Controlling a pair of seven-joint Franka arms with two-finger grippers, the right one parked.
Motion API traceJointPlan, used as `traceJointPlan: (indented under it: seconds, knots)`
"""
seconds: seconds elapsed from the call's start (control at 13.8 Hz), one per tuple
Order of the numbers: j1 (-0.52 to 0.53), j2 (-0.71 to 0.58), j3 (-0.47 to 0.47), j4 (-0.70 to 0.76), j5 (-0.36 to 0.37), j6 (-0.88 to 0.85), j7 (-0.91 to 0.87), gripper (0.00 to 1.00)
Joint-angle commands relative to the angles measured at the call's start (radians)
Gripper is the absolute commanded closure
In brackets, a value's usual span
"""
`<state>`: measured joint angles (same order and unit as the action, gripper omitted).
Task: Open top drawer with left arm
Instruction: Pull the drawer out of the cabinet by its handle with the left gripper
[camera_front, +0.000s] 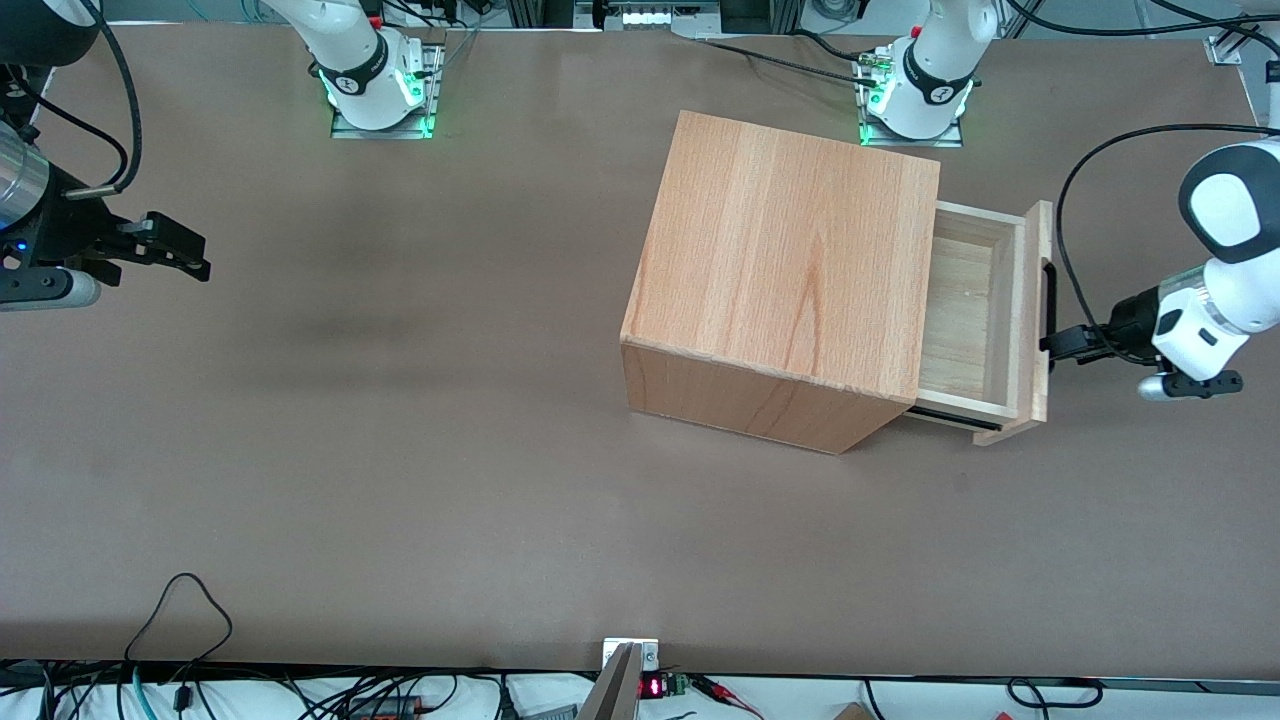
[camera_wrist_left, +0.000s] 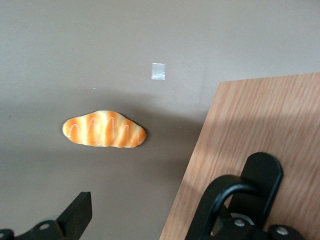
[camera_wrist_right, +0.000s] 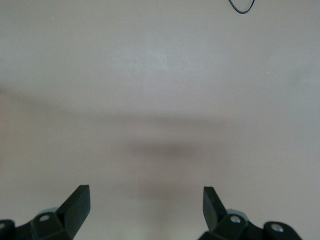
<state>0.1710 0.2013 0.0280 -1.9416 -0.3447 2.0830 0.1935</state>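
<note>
The light-wood cabinet stands on the brown table, toward the working arm's end. Its top drawer is pulled partway out, and the inside shows bare. The front panel carries a black handle. My left arm reaches in front of the drawer, with its gripper at the handle. In the left wrist view the gripper is open. One finger hangs over the table beside the panel. The other sits at the black handle loop, mostly hidden by it.
A small orange-striped bread roll lies on the table beside the drawer front, seen only in the left wrist view. A white tape patch is stuck to the table past it. Cables trail along the table edge nearest the front camera.
</note>
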Motion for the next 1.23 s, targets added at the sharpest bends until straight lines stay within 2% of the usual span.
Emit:
traceJointPlan:
  seconds: [0.0, 0.72, 1.16]
  knots:
    - [0.019, 0.010, 0.012, -0.004, 0.045, 0.017, 0.023, 0.00]
    - [0.067, 0.026, 0.039, -0.002, 0.059, 0.065, 0.087, 0.00]
    - [0.067, -0.008, 0.049, 0.009, 0.062, 0.048, 0.043, 0.00]
